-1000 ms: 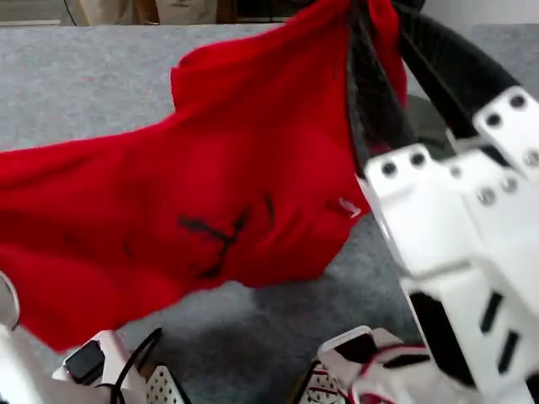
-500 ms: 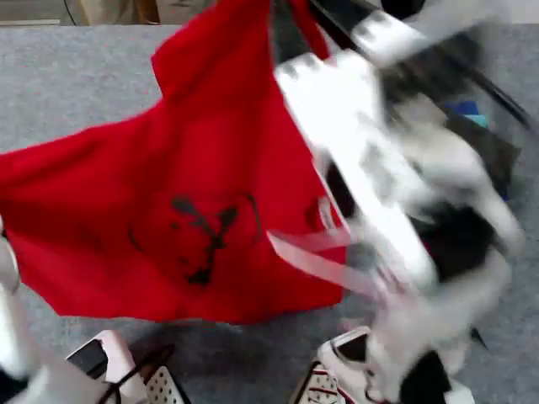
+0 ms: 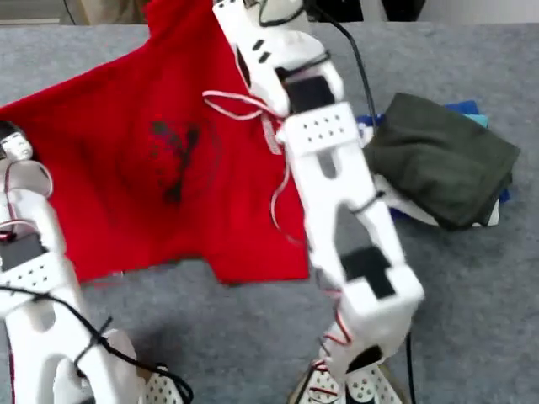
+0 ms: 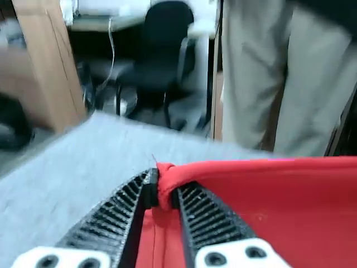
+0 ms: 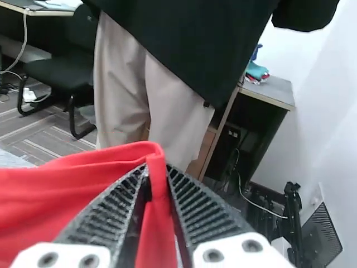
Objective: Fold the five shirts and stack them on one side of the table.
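red shirt (image 3: 152,168): held up and stretched between both claws, hanging over the far left part of the grey bench (image 3: 472,295)
left claw (image 4: 163,187): clamped tight on a bunched bit of the shirt's edge
right claw (image 5: 158,173): pinched closed on another fold of the edge
folded pile (image 3: 442,156): on the bench over on the right of the high view, apart from the red one
risk: both grips are tiny pinches, so a hard tug could pop one free and the shirt lands crumpled
count: 1 red shirt, 2 claws, 1 pile (dark green on top, blue and white peeking out below, can't tell how many)
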Tool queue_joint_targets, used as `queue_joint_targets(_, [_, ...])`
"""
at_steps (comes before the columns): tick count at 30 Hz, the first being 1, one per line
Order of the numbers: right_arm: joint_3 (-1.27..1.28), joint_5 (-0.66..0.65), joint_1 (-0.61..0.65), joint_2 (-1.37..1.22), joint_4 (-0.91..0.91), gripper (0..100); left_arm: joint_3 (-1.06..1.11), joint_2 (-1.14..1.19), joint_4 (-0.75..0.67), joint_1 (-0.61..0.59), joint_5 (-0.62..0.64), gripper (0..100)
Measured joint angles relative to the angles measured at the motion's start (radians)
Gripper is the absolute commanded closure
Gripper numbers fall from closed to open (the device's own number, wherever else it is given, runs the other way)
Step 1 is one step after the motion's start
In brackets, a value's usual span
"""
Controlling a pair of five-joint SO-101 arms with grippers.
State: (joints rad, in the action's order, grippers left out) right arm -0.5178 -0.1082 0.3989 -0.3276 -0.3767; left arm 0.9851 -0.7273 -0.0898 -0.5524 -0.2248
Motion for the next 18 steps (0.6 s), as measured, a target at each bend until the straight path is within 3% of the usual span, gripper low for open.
queue_joint_targets(5, [-0.244, -0.002, -0.002, -0.150, -0.129, 99.7, -0.044, 0.190, -0.051, 0.002, 0.000, 98])
queue_joint_targets(14, [-0.503, -0.008, -0.008, -0.212, -0.629, 99.6, -0.104, 0.316, 0.000, 0.002, 0.000, 98])
queue_joint_targets(18, [-0.539, -0.118, -0.009, -0.212, -0.850, 99.7, -0.104, 0.322, 0.063, 0.002, 0.000, 98])
